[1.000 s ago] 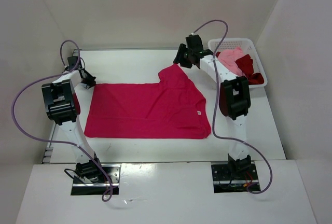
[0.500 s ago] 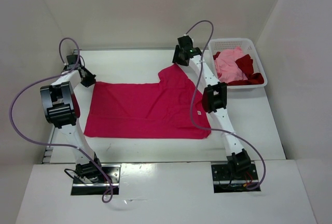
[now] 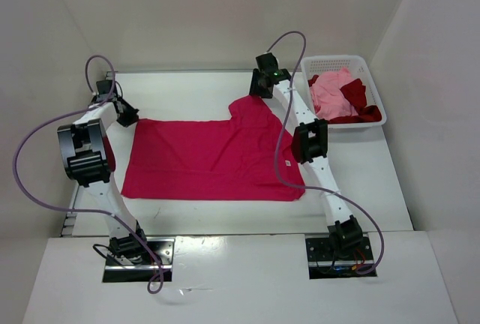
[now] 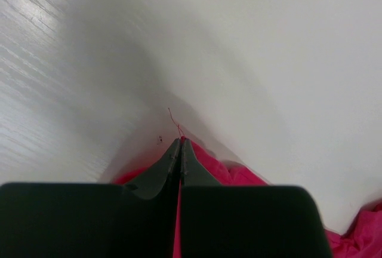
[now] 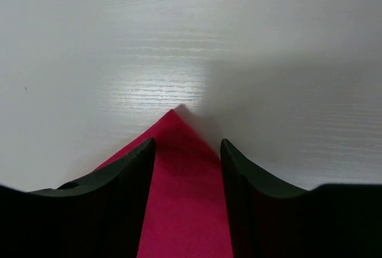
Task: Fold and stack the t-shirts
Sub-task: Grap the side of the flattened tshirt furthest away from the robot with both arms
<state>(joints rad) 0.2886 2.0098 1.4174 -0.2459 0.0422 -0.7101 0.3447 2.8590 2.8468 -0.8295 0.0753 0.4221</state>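
Crimson-pink t-shirt (image 3: 214,159) spread flat in the middle of the white table (image 3: 187,88), its long axis running left to right across the overhead view; one sleeve juts toward the far side on the right, ending in a pointed tip.

At the shirt's far left corner, the left gripper (image 4: 180,146) is clenched on the cloth; its wrist view shows the two dark fingers pressed together with a sliver of crimson fabric and a loose thread at their tips.

At the far right sleeve tip, the right gripper (image 5: 186,147) is released; its fingers stand apart, one on each side of the cloth point, low over the table; the tip lies between them and points away from the arm, with the fabric widening back toward the wrist. The coming move probably turns on this; the jaws only need to shut where they are, since the tip already sits centred in the gap.

Further right, well apart from the spread shirt, a white lattice basket (image 3: 334,58) holds the pale pink t-shirt (image 3: 328,93) and the dark red t-shirt (image 3: 366,114), both crumpled and not yet folded.
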